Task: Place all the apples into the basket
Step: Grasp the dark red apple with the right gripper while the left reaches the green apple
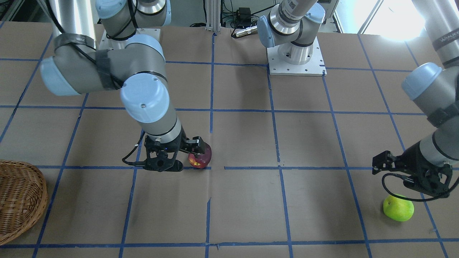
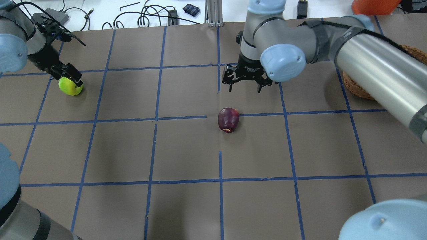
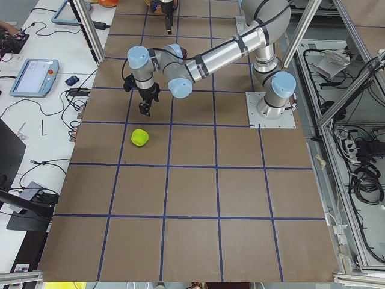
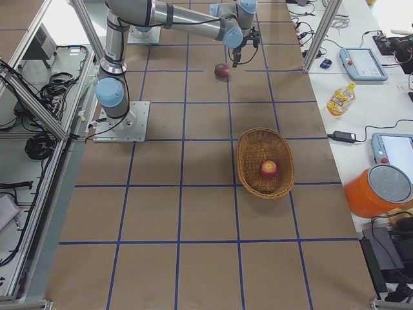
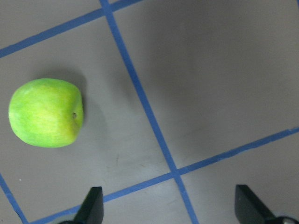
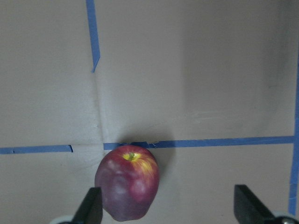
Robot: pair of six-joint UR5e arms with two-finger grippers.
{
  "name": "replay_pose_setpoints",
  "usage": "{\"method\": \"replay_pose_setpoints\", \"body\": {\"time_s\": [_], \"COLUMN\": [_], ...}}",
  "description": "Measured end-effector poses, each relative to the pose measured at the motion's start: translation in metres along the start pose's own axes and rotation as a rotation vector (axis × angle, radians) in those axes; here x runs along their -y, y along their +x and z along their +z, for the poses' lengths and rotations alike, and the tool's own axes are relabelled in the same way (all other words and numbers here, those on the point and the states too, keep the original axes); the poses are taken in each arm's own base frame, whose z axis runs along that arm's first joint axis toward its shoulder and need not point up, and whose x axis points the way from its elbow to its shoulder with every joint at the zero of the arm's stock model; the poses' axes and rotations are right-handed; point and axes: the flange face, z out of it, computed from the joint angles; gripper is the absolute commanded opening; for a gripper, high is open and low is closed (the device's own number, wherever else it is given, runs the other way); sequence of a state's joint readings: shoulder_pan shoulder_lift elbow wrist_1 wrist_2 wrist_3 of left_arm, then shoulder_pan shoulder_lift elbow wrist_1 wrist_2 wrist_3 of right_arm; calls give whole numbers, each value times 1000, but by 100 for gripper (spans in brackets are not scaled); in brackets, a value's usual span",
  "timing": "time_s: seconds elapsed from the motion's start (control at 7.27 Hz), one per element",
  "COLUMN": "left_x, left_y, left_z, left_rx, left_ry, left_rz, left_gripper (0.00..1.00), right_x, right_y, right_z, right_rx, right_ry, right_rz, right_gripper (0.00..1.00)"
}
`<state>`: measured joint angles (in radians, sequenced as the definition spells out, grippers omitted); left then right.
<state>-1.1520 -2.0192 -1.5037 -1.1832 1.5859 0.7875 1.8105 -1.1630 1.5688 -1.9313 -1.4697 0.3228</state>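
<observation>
Three apples in view. My right end effector (image 6: 168, 207) hangs wide open and empty above the maroon apple (image 6: 127, 183), which lies mid-surface (image 2: 186, 150). My left end effector (image 5: 169, 206), equally open and empty, hovers near the green apple (image 5: 46, 113). The red-yellow apple (image 4: 269, 169) lies in the basket (image 4: 251, 145).

arms: left arm (image 1: 450, 93), right arm (image 1: 118, 68), silver-grey tubes, pale blue joint caps | straps: black bands (image 1: 103, 70) round right arm | marking: white lettering on left arm's dark band (image 1: 446, 40) | cable (image 1: 394, 190): black, looped | left gripper (image 5: 169, 207), right gripper (image 2: 245, 88): black skeletal frames | base plate (image 1: 315, 68): white, square, screwed
</observation>
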Motion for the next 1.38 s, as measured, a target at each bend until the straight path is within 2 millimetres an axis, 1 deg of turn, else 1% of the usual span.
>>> {"method": "replay_pose_setpoints", "body": {"time_s": [0.14, 0.28, 0.41, 0.55, 0.69, 0.83, 0.96, 1.1, 1.24, 1.38], "left_x": [5, 15, 24, 30, 33, 35, 37, 41, 44, 47], "left_y": [-23, -42, -57, -66, -70, -72, -75, -80, -84, -81], "left_z": [17, 30, 43, 59, 76, 88, 96, 98, 93, 81], "left_rx": [18, 29, 31, 21, 4, -10, -14, -10, -3, -11], "left_ry": [18, 28, 29, 24, 15, 8, 5, 8, 11, 4], "left_rz": [5, 22, 51, 68, 72, 71, 71, 72, 73, 74], "left_gripper": [100, 100, 100, 100, 100, 83, 43, 15, 11, 9], "right_x": [-16, -27, -35, -41, -43, -42, -40, -37, -30, -12], "right_y": [-14, -18, -16, -13, -10, -9, -9, -8, -3, 15], "right_z": [28, 55, 77, 94, 107, 114, 115, 110, 91, 54], "right_rx": [-4, 0, 11, 12, 4, 6, 11, 13, 17, 11], "right_ry": [-6, 0, 15, 32, 48, 74, 98, 113, 129, 127], "right_rz": [54, 102, 124, 129, 125, 107, 76, 50, 33, 27], "right_gripper": [100, 100, 100, 99, 50, 35, 34, 34, 34, 32]}}
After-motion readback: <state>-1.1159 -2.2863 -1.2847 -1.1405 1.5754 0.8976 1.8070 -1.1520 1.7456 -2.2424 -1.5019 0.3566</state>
